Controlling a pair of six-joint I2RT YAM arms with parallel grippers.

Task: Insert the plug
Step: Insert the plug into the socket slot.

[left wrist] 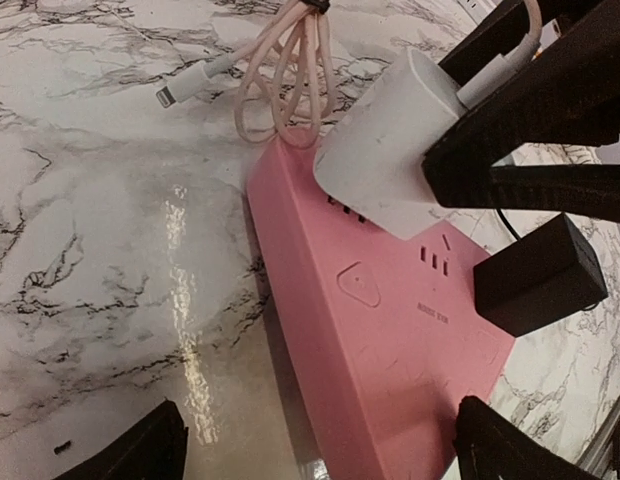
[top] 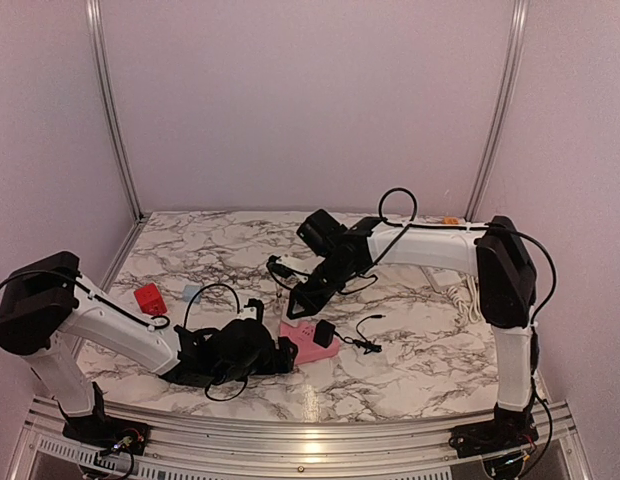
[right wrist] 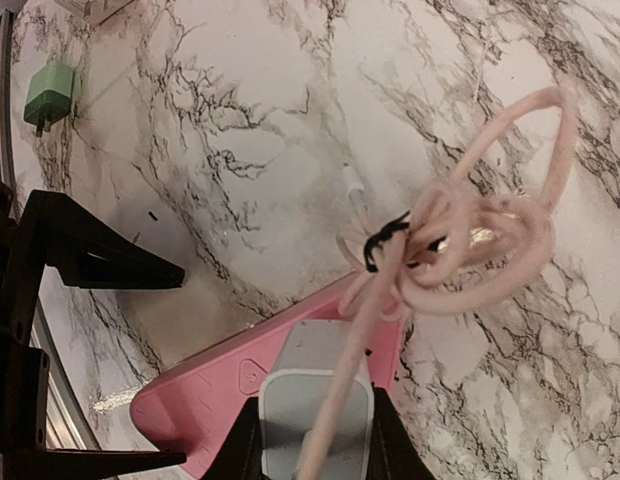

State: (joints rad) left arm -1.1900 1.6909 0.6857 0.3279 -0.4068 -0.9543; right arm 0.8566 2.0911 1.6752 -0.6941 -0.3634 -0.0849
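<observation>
A pink power strip [left wrist: 390,330] lies flat on the marble table [top: 410,370]. My right gripper [right wrist: 315,440] is shut on a white plug [left wrist: 385,150], held tilted with its underside against the strip's far sockets; its prongs are hidden. A coiled pink cable [right wrist: 480,230] hangs from the plug. My left gripper [left wrist: 320,450] is open and straddles the strip's near end. Its left finger stands well off the strip, on the marble. A black adapter [left wrist: 538,275] sits in the strip beside the plug. From above, the strip [top: 312,346] lies between both grippers.
A green adapter [right wrist: 48,95] lies farther off on the marble. A red object [top: 150,298] and a pale blue one [top: 193,293] sit at the left. A thin black cable [top: 365,330] trails right of the strip, and a white cord [top: 460,290] lies along the right wall.
</observation>
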